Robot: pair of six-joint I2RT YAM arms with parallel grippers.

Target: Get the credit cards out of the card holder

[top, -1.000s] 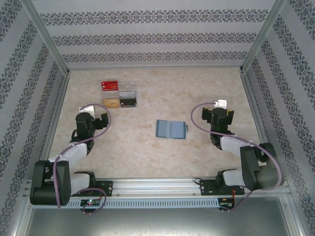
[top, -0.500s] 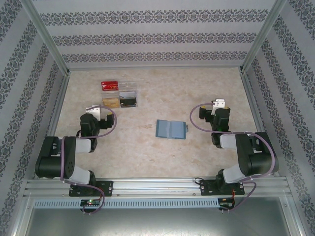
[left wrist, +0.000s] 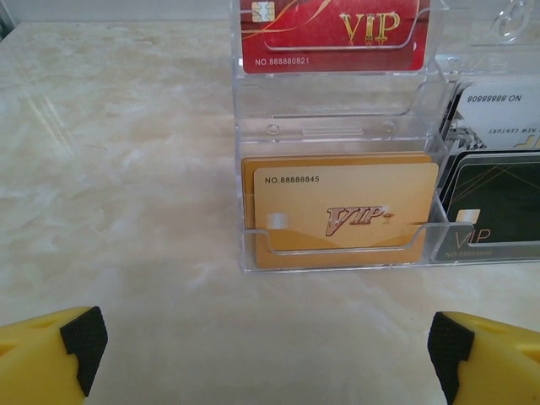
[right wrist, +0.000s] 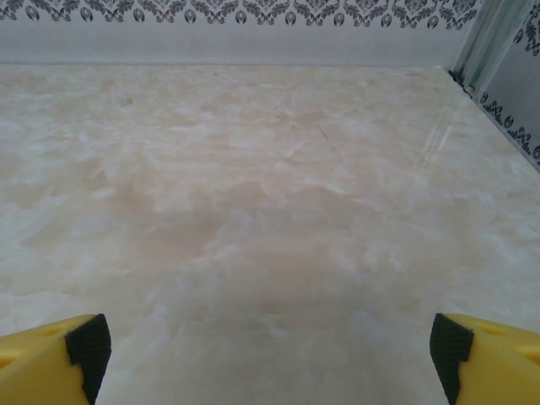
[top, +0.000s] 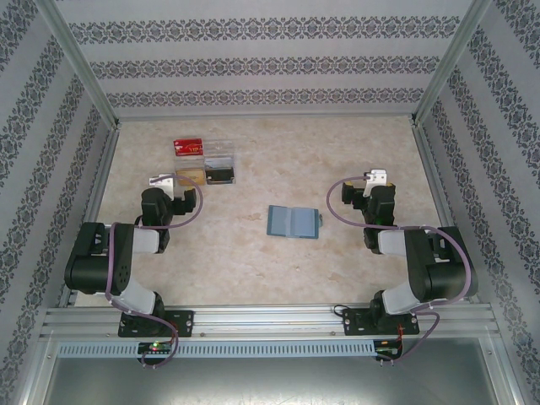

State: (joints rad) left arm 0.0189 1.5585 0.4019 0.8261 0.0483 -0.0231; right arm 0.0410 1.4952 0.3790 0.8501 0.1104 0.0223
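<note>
Left fingers (left wrist: 42, 350) and right fingers (right wrist: 42, 359), spread empty, flank the card holder (top: 293, 221); the left could wrongly grab tray (left wrist: 337, 263) cards.

Bright, even light; soft shadows; sharp focus

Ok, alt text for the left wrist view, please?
A clear tray on a table holds gold cards in front, a red card behind and a black card at right. The open left gripper shows yellow fingers at the bottom corners.
</note>
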